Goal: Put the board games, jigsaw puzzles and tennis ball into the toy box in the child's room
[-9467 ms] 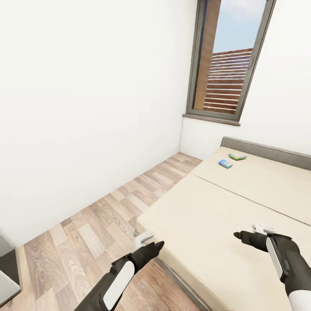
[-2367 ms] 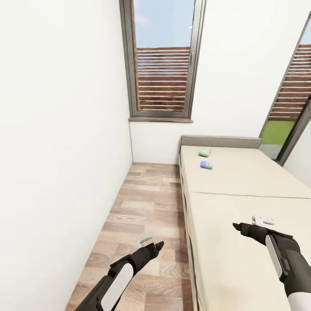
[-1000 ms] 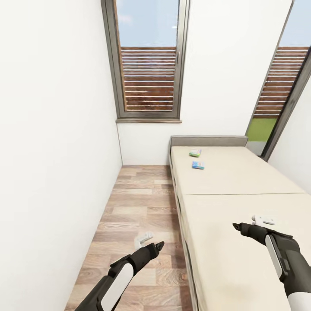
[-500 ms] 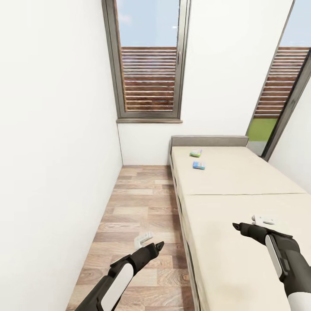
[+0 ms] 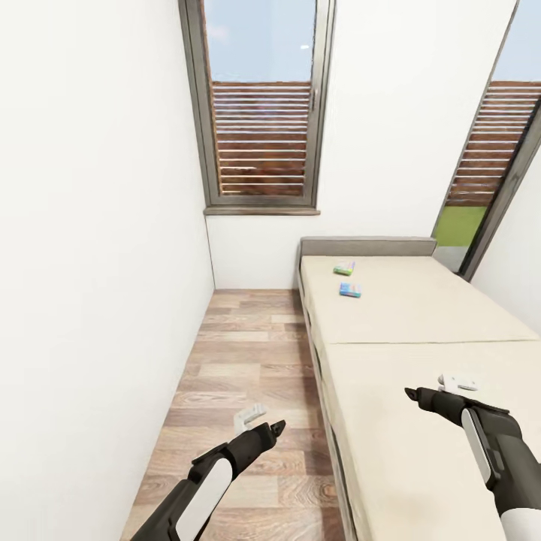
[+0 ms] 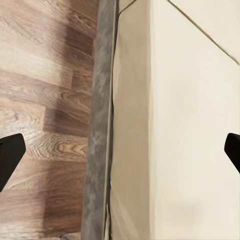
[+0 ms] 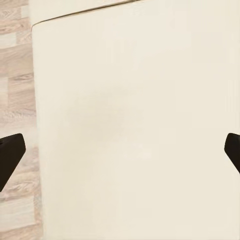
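Two board games lie on the bed (image 5: 421,315) near its far headboard: a white-green box (image 5: 344,267) and a smaller blue one (image 5: 350,290) just in front of it. Both are far ahead of my grippers. My left gripper (image 5: 263,419) hangs open over the wooden floor beside the bed, and in the left wrist view (image 6: 120,155) its fingers straddle the bed's edge with nothing between them. My right gripper (image 5: 434,387) is open above the near mattress, empty in the right wrist view (image 7: 120,150) too. The table, toy box, jigsaw puzzles and tennis ball are out of view.
A narrow strip of wooden floor (image 5: 248,353) runs between the white left wall (image 5: 98,225) and the bed. A tall window (image 5: 263,105) stands at the far end, and a second window (image 5: 488,165) is at the right. The grey headboard (image 5: 368,246) closes the bed's far end.
The camera has turned a little, so the whole picture has shifted slightly right and down. Both arms keep the same pose, and the two boxes on the bed have not moved.
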Robot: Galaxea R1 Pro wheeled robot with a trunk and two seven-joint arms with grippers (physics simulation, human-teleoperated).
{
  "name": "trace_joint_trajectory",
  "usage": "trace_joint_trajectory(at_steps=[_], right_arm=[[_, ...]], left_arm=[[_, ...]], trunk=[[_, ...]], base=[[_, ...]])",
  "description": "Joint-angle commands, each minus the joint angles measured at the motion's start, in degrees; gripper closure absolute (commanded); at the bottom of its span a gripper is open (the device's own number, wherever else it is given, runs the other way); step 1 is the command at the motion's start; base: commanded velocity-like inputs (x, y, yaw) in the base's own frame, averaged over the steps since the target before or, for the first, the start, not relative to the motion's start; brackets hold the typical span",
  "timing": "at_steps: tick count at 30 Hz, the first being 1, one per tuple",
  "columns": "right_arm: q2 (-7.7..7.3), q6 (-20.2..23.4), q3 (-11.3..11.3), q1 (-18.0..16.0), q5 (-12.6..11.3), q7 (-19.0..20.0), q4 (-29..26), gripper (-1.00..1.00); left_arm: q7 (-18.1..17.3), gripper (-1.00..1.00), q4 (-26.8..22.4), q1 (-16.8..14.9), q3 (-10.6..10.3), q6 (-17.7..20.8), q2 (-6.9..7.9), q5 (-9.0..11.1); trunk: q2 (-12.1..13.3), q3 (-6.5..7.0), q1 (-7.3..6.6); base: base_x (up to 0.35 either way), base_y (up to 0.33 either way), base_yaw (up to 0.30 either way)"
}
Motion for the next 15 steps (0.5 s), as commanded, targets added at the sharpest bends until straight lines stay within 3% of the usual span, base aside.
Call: trace_joint_trajectory(at_steps=[1, 15], right_arm=[[0.01, 0.3, -0.1, 0.0, 0.0, 0.3, -0.1, -1.0], [0.01, 0.3, -0.1, 0.0, 0.0, 0.3, -0.1, -1.0]], left_arm=[[0.5, -1.0, -0.1, 0.0, -0.1, 0.1, 0.02, 0.6], [0.5, -1.0, -0.1, 0.0, -0.1, 0.1, 0.02, 0.6]], trunk=[[0.0, -0.06, 0.01], [0.0, -0.06, 0.01]], base=[[0.059, 0.043, 0.0], [0.023, 0.016, 0.0]])
